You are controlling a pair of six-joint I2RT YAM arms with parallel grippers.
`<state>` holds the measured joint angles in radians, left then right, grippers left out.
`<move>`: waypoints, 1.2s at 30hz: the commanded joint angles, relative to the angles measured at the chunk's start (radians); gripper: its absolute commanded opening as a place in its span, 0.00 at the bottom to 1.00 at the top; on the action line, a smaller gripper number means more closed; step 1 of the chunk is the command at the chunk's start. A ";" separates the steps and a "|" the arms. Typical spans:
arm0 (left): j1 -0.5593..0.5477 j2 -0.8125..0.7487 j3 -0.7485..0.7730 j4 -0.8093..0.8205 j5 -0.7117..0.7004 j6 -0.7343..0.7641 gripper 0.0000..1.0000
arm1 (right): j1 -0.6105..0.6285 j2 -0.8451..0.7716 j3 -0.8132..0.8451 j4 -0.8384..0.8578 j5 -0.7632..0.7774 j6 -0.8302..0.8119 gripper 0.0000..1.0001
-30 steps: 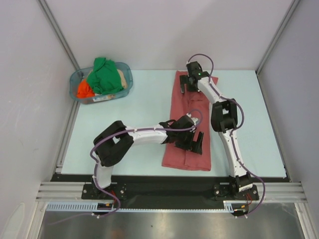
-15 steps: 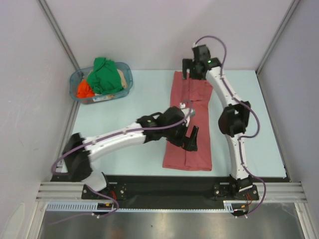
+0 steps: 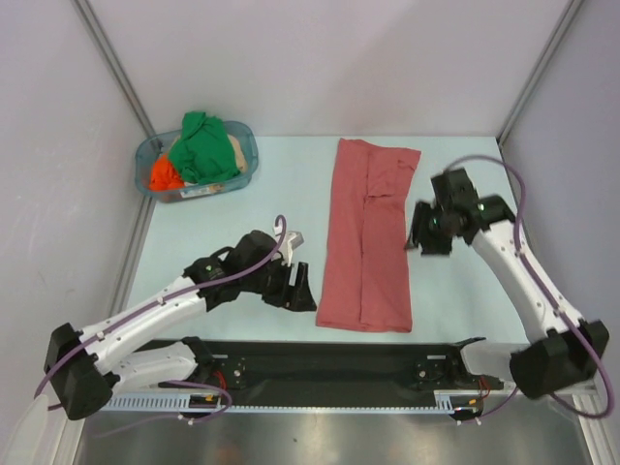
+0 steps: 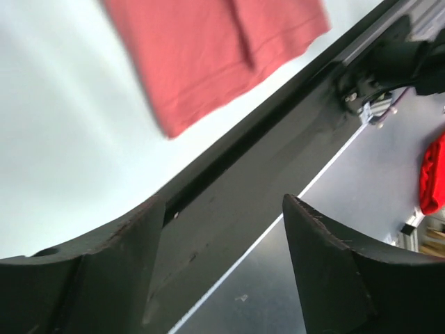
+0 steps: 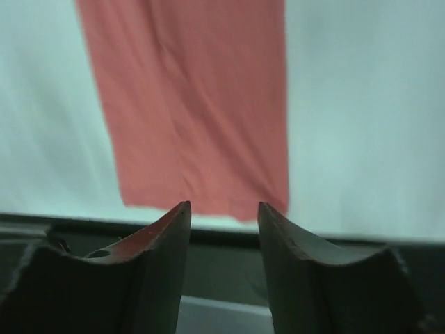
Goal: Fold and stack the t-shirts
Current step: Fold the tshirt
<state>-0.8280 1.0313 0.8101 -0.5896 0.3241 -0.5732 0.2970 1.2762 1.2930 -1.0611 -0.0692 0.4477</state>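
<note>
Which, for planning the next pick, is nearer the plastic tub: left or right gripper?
Left. The left gripper is on the tub's side of the salmon shirt; the right gripper is across the shirt.

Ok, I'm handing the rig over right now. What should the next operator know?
Both jaws stand apart with nothing held: the left gripper is beside the near-left corner of the red shirt, and the right gripper is off its right side.
The red shirt lies flat between the arms, folded lengthwise into a long strip.
The green shirt, orange shirt and beige shirt are bunched in the tub, far left.
Done: the lengthwise folds.
Left: fold the strip crosswise, then fold and stack the other three.
</note>
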 commanded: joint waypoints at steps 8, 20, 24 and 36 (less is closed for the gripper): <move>0.056 0.149 -0.157 0.197 0.129 -0.071 0.72 | 0.014 -0.411 -0.564 -0.050 -0.153 0.299 0.40; 0.061 0.450 -0.074 0.292 0.121 -0.033 0.69 | -0.065 -0.265 -0.741 0.173 -0.201 0.207 0.40; 0.066 0.493 -0.052 0.283 0.084 -0.037 0.68 | -0.130 -0.256 -0.784 0.233 -0.241 0.190 0.42; 0.026 0.544 -0.045 0.353 0.086 -0.123 0.54 | -0.190 -0.212 -0.847 0.342 -0.284 0.214 0.50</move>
<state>-0.7795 1.5581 0.7387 -0.2752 0.4213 -0.6579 0.1123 1.0565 0.4465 -0.7612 -0.3492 0.6559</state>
